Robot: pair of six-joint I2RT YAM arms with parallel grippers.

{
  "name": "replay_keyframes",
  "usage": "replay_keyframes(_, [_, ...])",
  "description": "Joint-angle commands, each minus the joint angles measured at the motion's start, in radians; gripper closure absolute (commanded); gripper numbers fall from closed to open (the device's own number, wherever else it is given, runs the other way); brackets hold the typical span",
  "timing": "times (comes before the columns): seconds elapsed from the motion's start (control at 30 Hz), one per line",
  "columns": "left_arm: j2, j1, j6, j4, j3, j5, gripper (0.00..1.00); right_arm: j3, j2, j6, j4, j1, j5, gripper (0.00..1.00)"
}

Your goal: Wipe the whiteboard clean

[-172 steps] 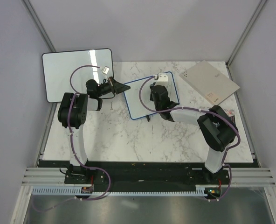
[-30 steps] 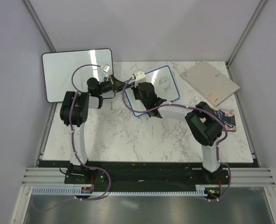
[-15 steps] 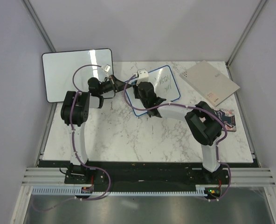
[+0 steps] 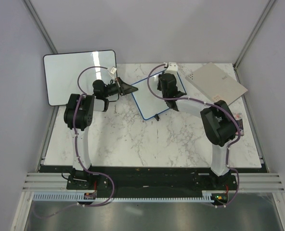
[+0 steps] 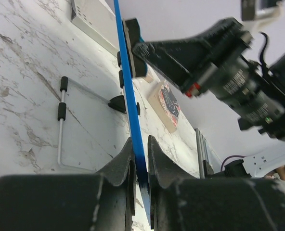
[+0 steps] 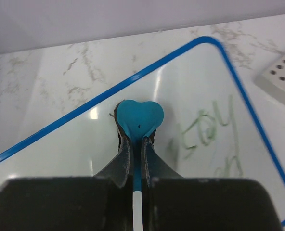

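You'll find the green handwriting point(image 6: 205, 130) on the whiteboard point(image 6: 75, 144) only in your right wrist view, and it is too loose to read. The whiteboard sits toward the back middle of the tabletop point(image 4: 113, 139). Your left fingers point(image 5: 119, 166) are clamped on its blue frame, seen edge-on. Your right fingers point(image 6: 117, 166) pinch a blue heart-shaped eraser point(image 6: 139, 117) set against the board. From above, your right arm hides both writing and eraser. The picture card point(image 5: 167, 102) is too blurred to read.

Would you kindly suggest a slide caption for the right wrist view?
Right gripper clamps a blue heart-shaped pad over the whiteboard, beside green writing.
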Motion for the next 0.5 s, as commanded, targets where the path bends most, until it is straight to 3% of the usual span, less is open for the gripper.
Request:
replay_keyframes(0.0, [-0.069, -0.085, -0.032, 0.397, 0.007, 0.29, 0.98, -0.073, 0.082, 0.051, -0.253, -0.164, 0.124, 1.0])
replay_keyframes(0.2, [-0.073, -0.083, -0.062, 0.43, 0.005, 0.285, 0.98, -0.085, 0.071, 0.111, -0.282, -0.181, 0.05, 1.0])
replay_keyframes(0.47, [-0.08, -0.083, -0.068, 0.433, 0.002, 0.293, 0.98, -0.174, 0.016, 0.057, -0.201, -0.042, -0.009, 1.0])
